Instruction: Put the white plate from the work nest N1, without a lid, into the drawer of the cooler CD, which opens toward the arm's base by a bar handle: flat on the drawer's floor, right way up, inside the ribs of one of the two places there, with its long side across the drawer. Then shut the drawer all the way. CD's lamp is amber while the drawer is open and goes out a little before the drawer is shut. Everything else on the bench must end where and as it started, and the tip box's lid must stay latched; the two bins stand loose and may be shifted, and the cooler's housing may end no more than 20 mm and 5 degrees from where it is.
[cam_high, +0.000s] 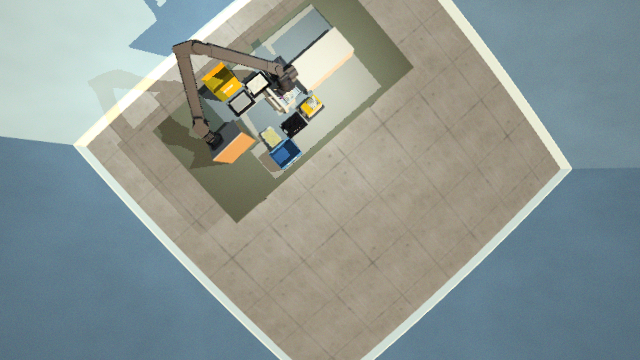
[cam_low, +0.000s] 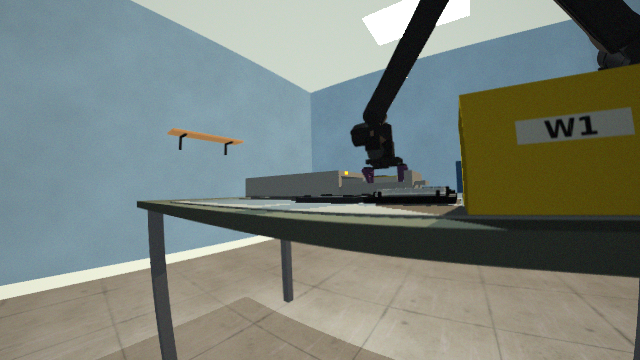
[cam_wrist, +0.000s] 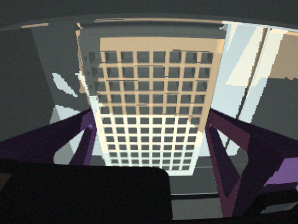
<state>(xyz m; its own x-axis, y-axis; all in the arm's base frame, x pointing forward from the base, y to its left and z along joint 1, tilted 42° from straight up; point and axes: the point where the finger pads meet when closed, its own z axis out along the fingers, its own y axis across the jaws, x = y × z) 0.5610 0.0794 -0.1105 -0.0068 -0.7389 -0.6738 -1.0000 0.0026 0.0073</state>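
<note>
arm (cam_high: 186, 75): one, dark, rising from its base, bent sharply at the elbow, forearm stretched far out. wrist pitched down. claw (cam_low: 383, 173): pointing downward, purple fingers spread wide, clamped on either side of the white plate (cam_wrist: 149, 106).

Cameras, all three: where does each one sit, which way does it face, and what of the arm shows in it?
Top: high overhead, looking straight down on the bench; the whole arm shows, base to hand.
Exterior: low at bench-edge height beside the yellow bin W1, looking across the top at the cooler; forearm and hand show.
Wrist: on the hand, looking down between the purple fingers at the white plate they grip.
Shared: top and exterior both show the yellow bin and the hand.
</note>
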